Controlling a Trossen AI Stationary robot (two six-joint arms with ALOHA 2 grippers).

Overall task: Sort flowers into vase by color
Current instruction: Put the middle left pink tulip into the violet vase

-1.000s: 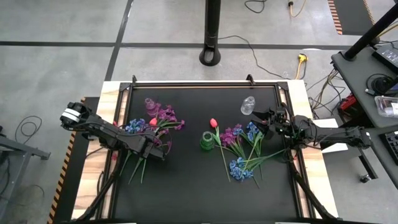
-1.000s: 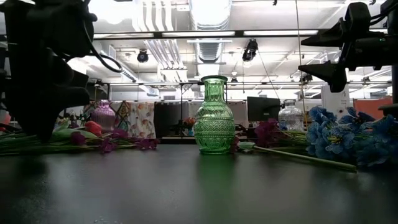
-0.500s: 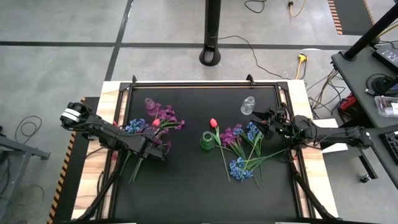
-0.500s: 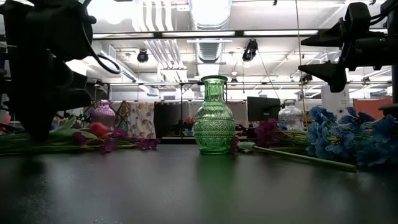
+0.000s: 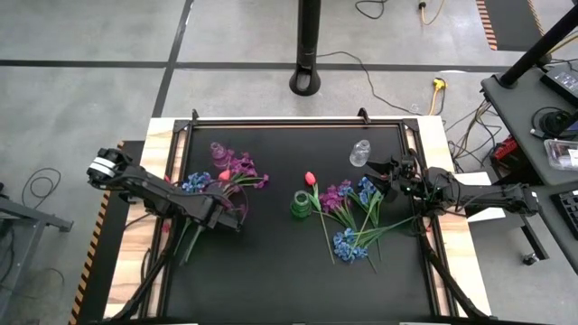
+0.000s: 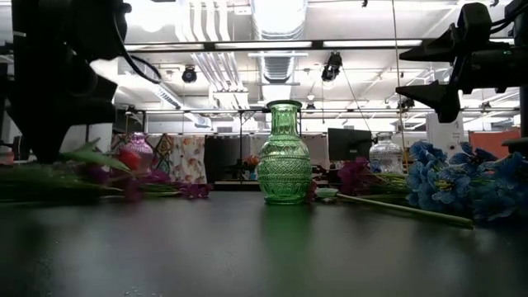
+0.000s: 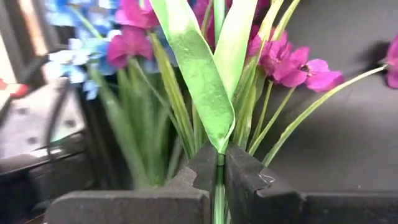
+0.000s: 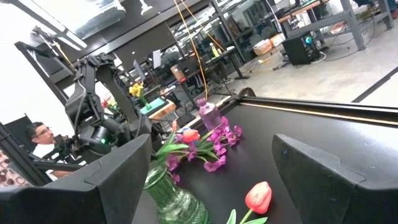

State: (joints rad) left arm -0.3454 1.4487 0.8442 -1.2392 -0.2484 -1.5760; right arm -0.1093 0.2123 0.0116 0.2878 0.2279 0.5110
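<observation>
Now the left gripper pinches one thin green stem of a red tulip, purple sprays just beyond it. Right gripper (idle) gapes wide above the other flowers.

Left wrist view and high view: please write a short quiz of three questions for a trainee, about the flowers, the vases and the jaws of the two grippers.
1. True or false: the jaws of the left gripper are shut on a green stem.
2. Which colour has the vase that stands nearest the middle of the table? A green, B red, C yellow.
3. Fill in the missing word: the jaws of the right gripper are ____, and nothing is between them.

Key: 1 true; 2 A; 3 open.
</observation>
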